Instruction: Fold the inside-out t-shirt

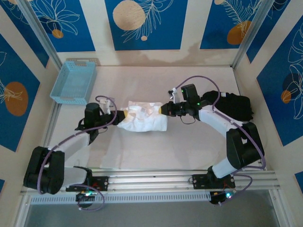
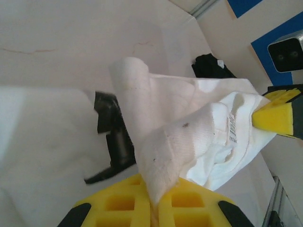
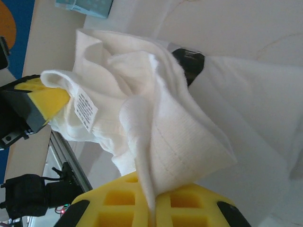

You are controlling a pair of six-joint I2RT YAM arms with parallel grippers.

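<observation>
Between left claw (image 1: pixel 121 114) and right claw (image 1: pixel 163 109) bunches the t-shirt (image 1: pixel 142 119) (both pinching).

thin white cotton t-shirt (image 1: pixel 142 116) bunched into a crumpled wad, centre of the top view, slightly left of middle. Stretched left-right: left end pinched in the left gripper (image 1: pixel 121 113), right end in the right gripper (image 1: pixel 164 109). Fabric twisted and folded over itself, seam stitching visible on the outer face. Small white printed label (image 2: pixel 232 128) exposed beside a hem fold. Lower edge sags, shadow under it
</observation>
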